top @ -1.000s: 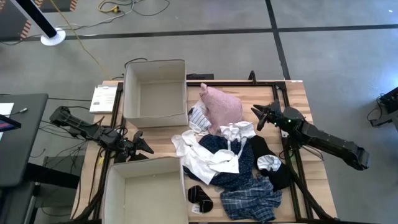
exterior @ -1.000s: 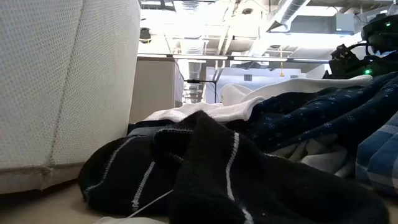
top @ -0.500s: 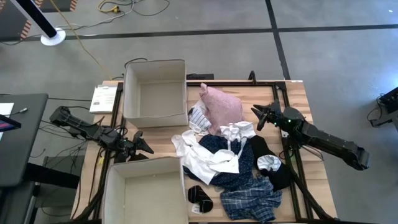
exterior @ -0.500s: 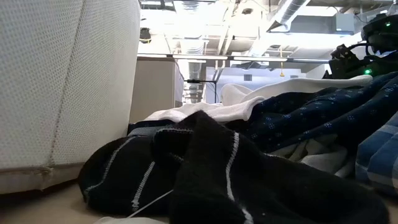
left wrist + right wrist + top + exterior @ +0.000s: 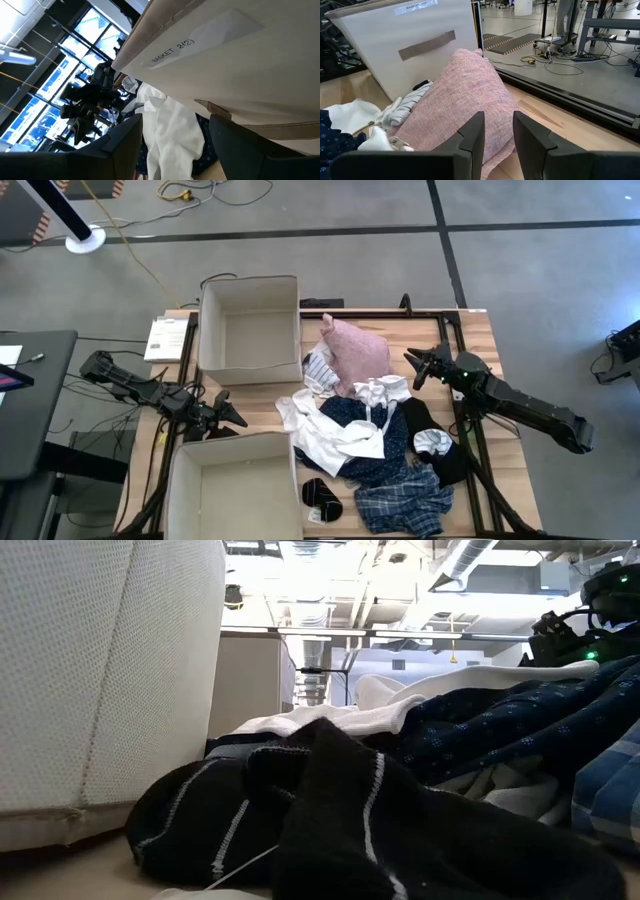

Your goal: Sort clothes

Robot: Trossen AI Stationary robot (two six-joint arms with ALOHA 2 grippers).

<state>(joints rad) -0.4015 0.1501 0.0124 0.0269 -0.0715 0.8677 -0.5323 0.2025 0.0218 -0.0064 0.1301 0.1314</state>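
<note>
While both arms hover, the clothes (image 5: pixel 375 435) lie heaped mid-table, beside two boxes (image 5: pixel 250 323). Left gripper (image 5: pixel 228 414) sits between the boxes, fingers apart, holding nothing. Right gripper (image 5: pixel 418 366) stands just beside the pink garment (image 5: pixel 355 352), fingers apart, empty.

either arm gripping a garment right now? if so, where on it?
Nothing held. Left end effector is open and empty between the two boxes; right end effector is open and empty, near the pink garment but not touching it.

Nothing has changed; arms and clothes (image 5: pixel 375 440) lie unmoved.
</note>
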